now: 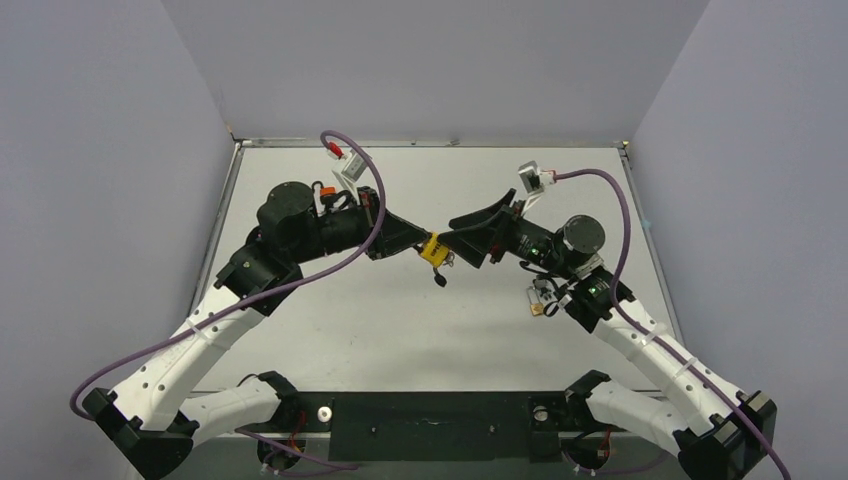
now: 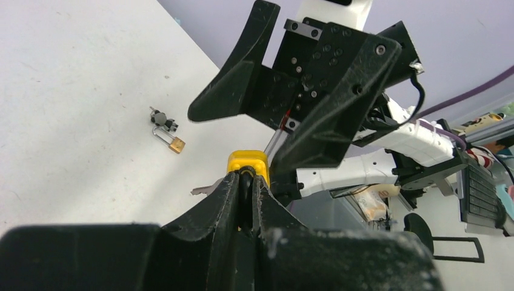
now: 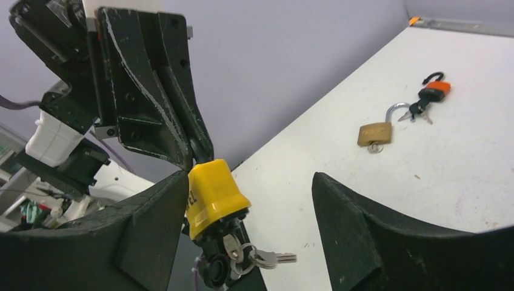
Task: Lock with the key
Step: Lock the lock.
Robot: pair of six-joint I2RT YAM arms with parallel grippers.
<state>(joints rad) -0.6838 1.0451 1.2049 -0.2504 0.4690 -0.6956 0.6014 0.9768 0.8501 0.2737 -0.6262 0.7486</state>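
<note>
The table point(image 1: 400, 330) was white, with grey walls point(image 1: 430, 60) on three sides. The left arm point(image 1: 210, 330) and right arm point(image 1: 650, 345) both reached inward and met above the middle of the table.

The left gripper point(image 1: 420, 245) had its jaws pressed together, pinching the upper end of the yellow padlock point(image 1: 433, 249). In the left wrist view, the fingertips point(image 2: 233, 182) closed just below the yellow body, which hid the part they gripped. The padlock hung in the air between the two grippers, clear of the table, with its keyhole end pointing down.

The right gripper point(image 1: 455, 238) faced it with jaws spread wide. In the right wrist view, the yellow padlock point(image 3: 213, 197) sat in the gap, close against one finger point(image 3: 151, 218). Whether that finger touched it could not be told. The other finger point(image 3: 363, 230) stood well apart from the padlock.

A brass padlock point(image 3: 374, 133) lay on the table near the right arm, well apart from the grippers. Its shackle point(image 3: 397, 109) was swung open. Just beside the shackle lay a small orange padlock with a black shackle and a few keys.

The keys point(image 3: 260, 257) hung on a ring at the bottom of the yellow padlock, one blade pointing sideways. A black key head sat at the keyhole end, though whether it was fully seated was unclear. From above, the keys point(image 1: 440, 280) dangled just below the padlock.
</note>
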